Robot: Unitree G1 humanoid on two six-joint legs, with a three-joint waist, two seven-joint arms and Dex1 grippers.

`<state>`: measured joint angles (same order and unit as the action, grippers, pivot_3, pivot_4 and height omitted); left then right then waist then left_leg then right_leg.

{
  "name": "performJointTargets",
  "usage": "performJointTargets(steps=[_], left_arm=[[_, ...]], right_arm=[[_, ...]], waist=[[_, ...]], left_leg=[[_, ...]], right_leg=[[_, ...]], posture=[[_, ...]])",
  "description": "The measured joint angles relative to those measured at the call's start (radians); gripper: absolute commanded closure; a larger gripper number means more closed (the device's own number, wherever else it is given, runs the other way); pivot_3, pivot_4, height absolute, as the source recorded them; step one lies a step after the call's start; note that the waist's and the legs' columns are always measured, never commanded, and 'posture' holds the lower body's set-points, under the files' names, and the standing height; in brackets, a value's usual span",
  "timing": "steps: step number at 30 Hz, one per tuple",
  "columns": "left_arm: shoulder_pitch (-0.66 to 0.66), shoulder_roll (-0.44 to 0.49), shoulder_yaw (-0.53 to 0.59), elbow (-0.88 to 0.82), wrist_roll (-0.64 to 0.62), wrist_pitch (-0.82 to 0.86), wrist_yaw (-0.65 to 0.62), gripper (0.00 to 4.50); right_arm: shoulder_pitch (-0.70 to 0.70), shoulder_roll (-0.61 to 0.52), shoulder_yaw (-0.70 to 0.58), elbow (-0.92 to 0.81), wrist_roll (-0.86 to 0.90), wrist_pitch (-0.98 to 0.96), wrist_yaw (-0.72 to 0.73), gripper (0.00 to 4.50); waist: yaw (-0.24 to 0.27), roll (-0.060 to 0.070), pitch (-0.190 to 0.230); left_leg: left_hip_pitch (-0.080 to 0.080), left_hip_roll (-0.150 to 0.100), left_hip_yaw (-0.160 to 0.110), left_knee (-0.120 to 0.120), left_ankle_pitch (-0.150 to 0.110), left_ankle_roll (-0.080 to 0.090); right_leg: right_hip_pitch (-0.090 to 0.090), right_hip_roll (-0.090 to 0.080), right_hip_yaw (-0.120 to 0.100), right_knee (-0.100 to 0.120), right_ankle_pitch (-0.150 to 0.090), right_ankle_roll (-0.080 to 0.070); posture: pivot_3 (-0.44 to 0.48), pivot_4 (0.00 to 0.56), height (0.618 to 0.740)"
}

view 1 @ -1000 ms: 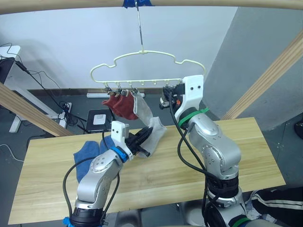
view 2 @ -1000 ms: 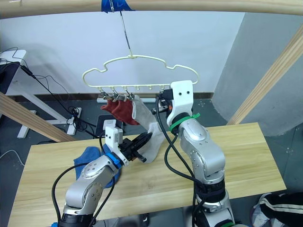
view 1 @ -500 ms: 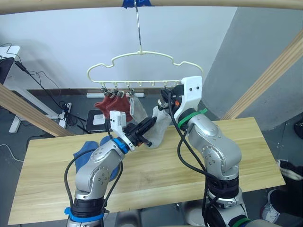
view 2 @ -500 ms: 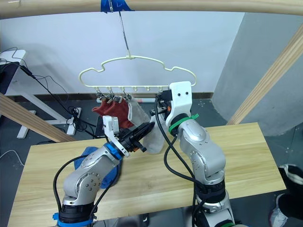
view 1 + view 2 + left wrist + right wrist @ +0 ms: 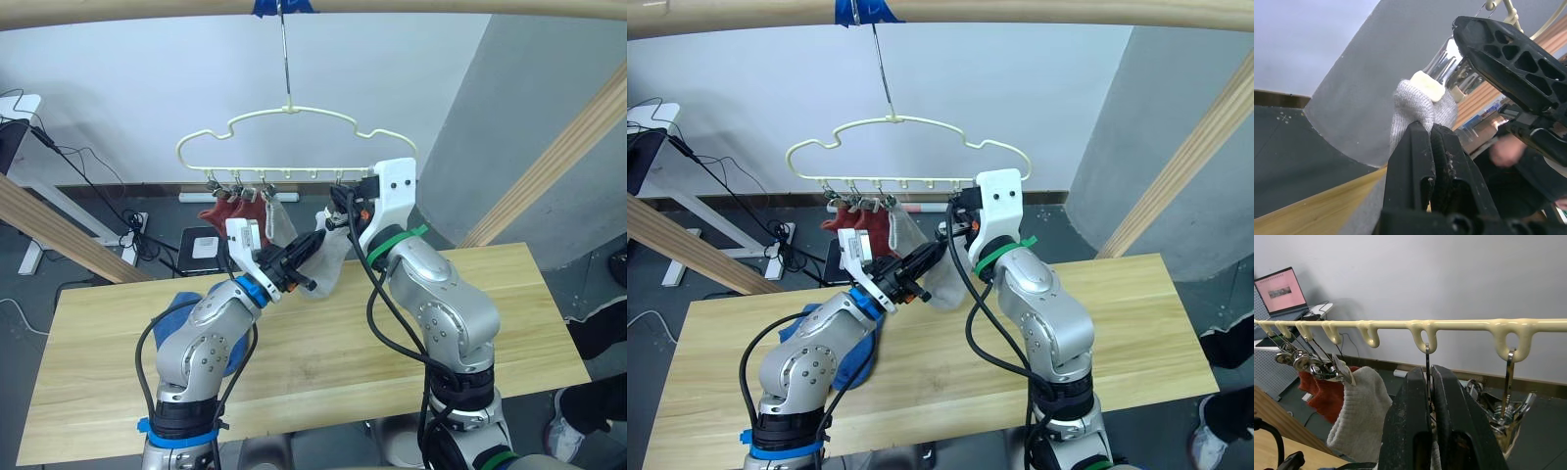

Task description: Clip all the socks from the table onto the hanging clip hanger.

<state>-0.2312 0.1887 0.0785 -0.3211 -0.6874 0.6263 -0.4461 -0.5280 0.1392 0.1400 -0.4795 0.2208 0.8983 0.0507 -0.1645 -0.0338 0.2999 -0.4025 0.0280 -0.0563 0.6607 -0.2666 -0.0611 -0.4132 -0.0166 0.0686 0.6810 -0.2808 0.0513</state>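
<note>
Left gripper (image 5: pixel 310 258) pinches a light grey sock (image 5: pixel 1418 104) up at a silver clip (image 5: pixel 1449 58), right gripper (image 5: pixel 1428 382) clamping that clip's wire; blue socks (image 5: pixel 186 313) lie at table's (image 5: pixel 549 313) left edge; hanger (image 5: pixel 294 132) beyond against white wall

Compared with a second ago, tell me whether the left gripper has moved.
Yes. The left gripper, shut on a grey sock, has risen off the table toward the clip hanger.
</note>
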Motion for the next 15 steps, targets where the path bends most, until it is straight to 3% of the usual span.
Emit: performJointTargets(steps=[2,9,12,15], left_arm=[[-0.002,-0.002,-0.001,0.006,0.000,0.000,0.000,4.50],[-0.012,0.001,-0.005,0.010,0.005,-0.005,-0.001,4.50],[-0.013,0.017,-0.015,0.017,0.030,-0.029,-0.011,4.50],[-0.013,0.056,-0.029,0.023,0.066,-0.050,-0.028,3.80]], right_arm=[[0.000,0.000,0.000,0.000,0.001,0.002,-0.003,3.70],[0.010,-0.006,-0.002,-0.004,0.024,0.025,0.002,1.17],[0.026,-0.050,-0.002,-0.056,0.071,0.058,0.046,1.17],[0.041,-0.102,-0.002,-0.103,0.100,0.082,0.082,1.15]], waist=[[0.000,0.000,0.000],[0.000,0.000,0.000],[0.001,0.000,0.000],[0.000,0.000,0.000]], left_leg=[[0.000,0.000,0.000,0.000,0.000,0.000],[0.000,0.000,0.000,0.000,0.000,0.000],[-0.001,0.000,0.000,0.000,0.000,0.000],[-0.001,0.000,0.000,0.000,0.000,0.000]], right_leg=[[0.000,0.000,0.000,0.000,0.000,0.000],[0.000,0.000,0.000,0.000,0.000,0.000],[0.000,0.000,0.000,-0.001,0.000,0.000],[0.000,0.000,0.000,-0.001,0.000,0.000]], posture=[[-0.239,0.267,0.740],[-0.239,0.269,0.740],[-0.241,0.271,0.740],[-0.243,0.272,0.740]])
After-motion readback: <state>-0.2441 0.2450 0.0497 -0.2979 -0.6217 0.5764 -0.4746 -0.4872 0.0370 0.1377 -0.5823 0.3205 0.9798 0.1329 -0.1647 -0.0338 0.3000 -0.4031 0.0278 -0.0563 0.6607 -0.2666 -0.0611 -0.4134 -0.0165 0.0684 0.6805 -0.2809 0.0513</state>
